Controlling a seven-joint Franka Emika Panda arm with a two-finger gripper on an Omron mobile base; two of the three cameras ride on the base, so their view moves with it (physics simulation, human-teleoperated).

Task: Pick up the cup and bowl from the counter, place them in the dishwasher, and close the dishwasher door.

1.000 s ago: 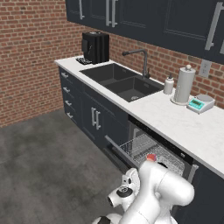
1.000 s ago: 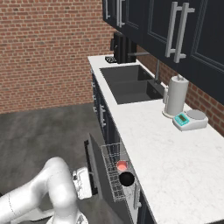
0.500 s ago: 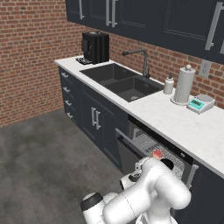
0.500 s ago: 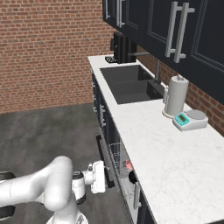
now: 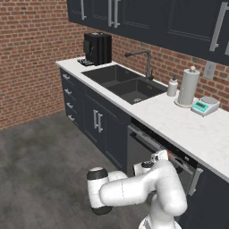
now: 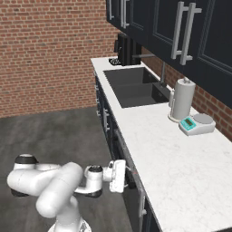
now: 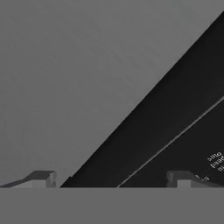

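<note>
My arm reaches low beside the counter [image 6: 181, 172], its gripper [image 7: 109, 179] spread wide and grasping nothing, the two fingertips [image 7: 41, 178] standing far apart in the hand view. Directly ahead of the gripper lies the dark panel of the dishwasher door [image 7: 175, 131], slanting across that view with faint white lettering near its edge; grey floor [image 7: 65, 78] fills the space to the gripper's other side. In the left base view the door [image 5: 142, 154] stands nearly upright under the counter's edge, a narrow gap at its top showing a speck of red just above the hand. I cannot make out the cup or bowl. Well beyond the gripper on the counter stand a paper towel roll [image 6: 182, 99], a small scale [image 6: 196, 124] and the sink [image 6: 131, 86].
</note>
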